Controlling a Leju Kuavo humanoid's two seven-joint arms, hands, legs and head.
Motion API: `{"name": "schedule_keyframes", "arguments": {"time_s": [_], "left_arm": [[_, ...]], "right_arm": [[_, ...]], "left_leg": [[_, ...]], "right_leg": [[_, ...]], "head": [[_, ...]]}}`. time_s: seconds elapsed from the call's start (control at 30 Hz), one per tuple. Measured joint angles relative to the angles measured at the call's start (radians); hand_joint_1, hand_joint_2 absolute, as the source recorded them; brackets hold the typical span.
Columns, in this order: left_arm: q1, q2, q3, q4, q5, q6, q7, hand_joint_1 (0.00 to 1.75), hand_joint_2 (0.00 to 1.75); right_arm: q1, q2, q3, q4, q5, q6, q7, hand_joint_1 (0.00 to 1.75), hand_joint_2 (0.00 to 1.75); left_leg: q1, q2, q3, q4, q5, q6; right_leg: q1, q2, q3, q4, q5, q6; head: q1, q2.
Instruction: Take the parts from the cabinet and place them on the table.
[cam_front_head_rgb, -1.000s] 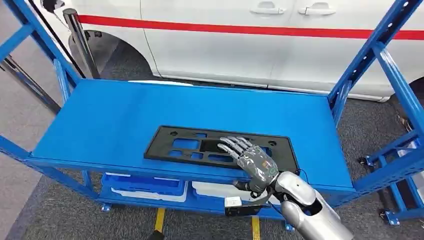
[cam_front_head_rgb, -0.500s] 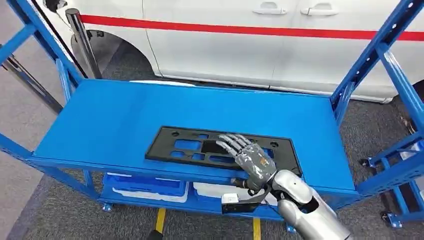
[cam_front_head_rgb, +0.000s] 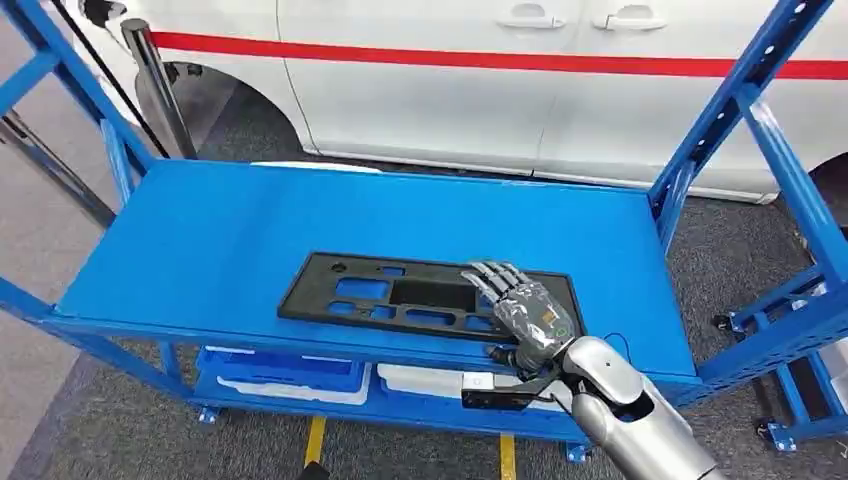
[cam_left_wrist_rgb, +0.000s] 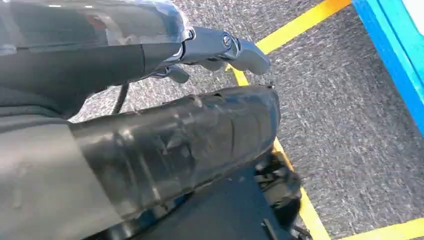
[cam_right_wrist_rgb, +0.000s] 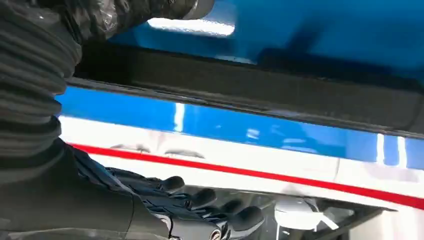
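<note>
Our right hand (cam_front_head_rgb: 525, 312) lay fingers-spread on the black part (cam_front_head_rgb: 420, 296), thumb below the shelf (cam_front_head_rgb: 200, 240) edge.
We judged a firm edge pinch should precede lifting.

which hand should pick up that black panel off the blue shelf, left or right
Probably the right. The right hand already lies fingers-forward over the near right end of the black panel on the blue shelf. The left hand hangs low over the floor, away from the shelf.
</note>
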Motion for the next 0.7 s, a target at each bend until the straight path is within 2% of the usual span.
{"name": "schedule_keyframes", "arguments": {"time_s": [0.07,0.1,0.13,0.17,0.2,0.23,0.27,0.3,0.33,0.4,0.43,0.47,0.53,0.6,0.63,0.7], "left_arm": [[0.005,0.001,0.0,0.0,-0.005,0.0,-0.001,0.0,0.0],[0.006,0.0,-0.001,0.0,-0.005,0.0,-0.001,0.0,0.0],[0.005,-0.001,-0.001,0.0,-0.005,0.0,-0.002,0.0,0.0],[0.002,-0.001,-0.001,0.0,-0.005,0.0,-0.002,0.0,0.0],[0.002,-0.001,-0.001,0.0,-0.005,0.0,-0.002,0.0,0.0],[0.003,-0.001,-0.002,0.0,-0.004,0.0,-0.002,0.0,0.0],[0.004,-0.001,-0.002,0.0,-0.004,0.0,-0.002,0.0,0.0],[0.006,-0.001,-0.002,0.0,-0.003,0.0,-0.002,0.0,0.0],[0.007,-0.001,-0.002,0.0,-0.002,0.0,-0.002,0.0,0.0],[0.007,-0.001,-0.002,0.0,-0.001,0.0,-0.002,0.0,0.0],[0.007,-0.001,-0.002,0.0,0.002,0.0,-0.002,0.0,0.0],[0.006,-0.001,-0.002,0.0,0.002,0.0,-0.002,0.0,0.0],[0.008,0.0,-0.002,0.0,0.002,0.0,-0.002,0.0,0.0],[0.008,0.0,-0.002,0.0,0.002,0.0,-0.002,0.0,0.0],[0.008,0.0,-0.002,0.0,0.002,0.0,-0.002,0.0,0.0],[0.008,0.0,-0.002,0.0,0.002,-0.001,-0.002,0.0,0.0]], "right_arm": [[0.002,-0.005,-0.01,0.01,0.011,-0.011,0.004,0.0,1.75],[0.002,-0.005,-0.013,0.013,0.014,-0.014,0.005,0.0,1.75],[0.003,-0.007,-0.021,0.017,0.019,-0.02,0.008,0.0,1.75],[0.002,-0.011,-0.025,0.021,0.024,-0.023,0.011,0.0,1.75],[0.003,-0.015,-0.029,0.027,0.032,-0.027,0.016,0.0,1.75],[0.008,-0.017,-0.035,0.037,0.039,-0.033,0.022,0.0,1.75],[0.013,-0.019,-0.042,0.047,0.045,-0.041,0.027,0.0,1.75],[0.018,-0.022,-0.049,0.056,0.052,-0.048,0.031,0.0,1.75],[0.02,-0.024,-0.054,0.061,0.053,-0.052,0.034,0.0,1.75],[0.02,-0.028,-0.079,0.074,0.056,-0.07,0.04,0.0,1.75],[0.02,-0.031,-0.095,0.082,0.058,-0.077,0.041,0.0,1.75],[0.021,-0.032,-0.108,0.088,0.058,-0.08,0.041,0.0,1.75],[0.024,-0.038,-0.132,0.095,0.059,-0.083,0.041,0.0,1.75],[0.024,-0.04,-0.156,0.107,0.063,-0.087,0.041,0.0,1.75],[0.024,-0.04,-0.166,0.111,0.067,-0.089,0.041,0.0,1.75],[0.024,-0.04,-0.182,0.125,0.071,-0.093,0.041,0.0,1.75]], "left_leg": [[0.0,0.0,0.001,-0.003,0.002,0.005],[0.013,0.003,0.008,-0.018,0.011,0.015],[0.008,0.003,0.012,-0.022,0.013,0.019],[0.009,0.004,0.011,-0.022,0.015,0.025],[0.009,0.004,0.009,-0.022,0.015,0.025],[0.009,0.004,0.009,-0.022,0.015,0.025],[0.009,0.004,0.008,-0.02,0.015,0.025],[0.009,0.004,0.008,-0.019,0.014,0.024],[0.009,0.004,0.008,-0.017,0.013,0.023],[0.011,0.003,0.008,-0.008,0.007,0.015],[0.009,0.003,0.006,-0.004,0.003,0.009],[0.004,0.0,0.003,0.002,0.001,0.003],[0.004,0.0,0.004,-0.003,0.004,-0.006],[0.008,0.0,0.005,-0.002,0.0,-0.017],[0.011,0.002,0.001,0.014,-0.014,-0.021],[0.01,0.002,-0.05,0.131,-0.089,-0.024]], "right_leg": [[-0.001,0.0,0.002,-0.003,0.002,0.009],[-0.002,0.001,0.001,0.003,-0.005,0.014],[-0.001,0.0,-0.005,0.019,-0.02,0.017],[-0.004,0.0,-0.028,0.072,-0.057,0.02],[-0.006,0.0,-0.07,0.163,-0.102,0.025],[-0.009,0.0,-0.104,0.234,-0.128,0.029],[-0.011,-0.001,-0.13,0.285,-0.14,0.032],[-0.014,-0.001,-0.132,0.284,-0.124,0.035],[-0.017,-0.001,-0.114,0.246,-0.094,0.036],[-0.023,-0.003,-0.026,0.07,-0.003,0.038],[-0.023,-0.004,0.003,0.012,-0.012,0.037],[-0.014,0.0,0.002,0.006,-0.008,0.029],[-0.013,0.0,-0.001,0.01,-0.008,0.018],[-0.014,0.0,0.003,0.004,-0.002,0.001],[-0.016,-0.002,0.005,0.002,-0.001,-0.006],[-0.015,-0.003,0.003,0.002,0.0,-0.014]], "head": [[0.0,0.0],[0.0,0.0],[0.001,0.0],[0.001,0.0],[0.002,0.0],[0.001,0.0],[0.002,0.0],[0.001,0.0],[0.002,0.0],[0.001,0.0],[0.002,0.0],[0.0,0.0],[0.0,0.0],[0.0,0.0],[0.0,0.0],[-0.001,0.0]]}}
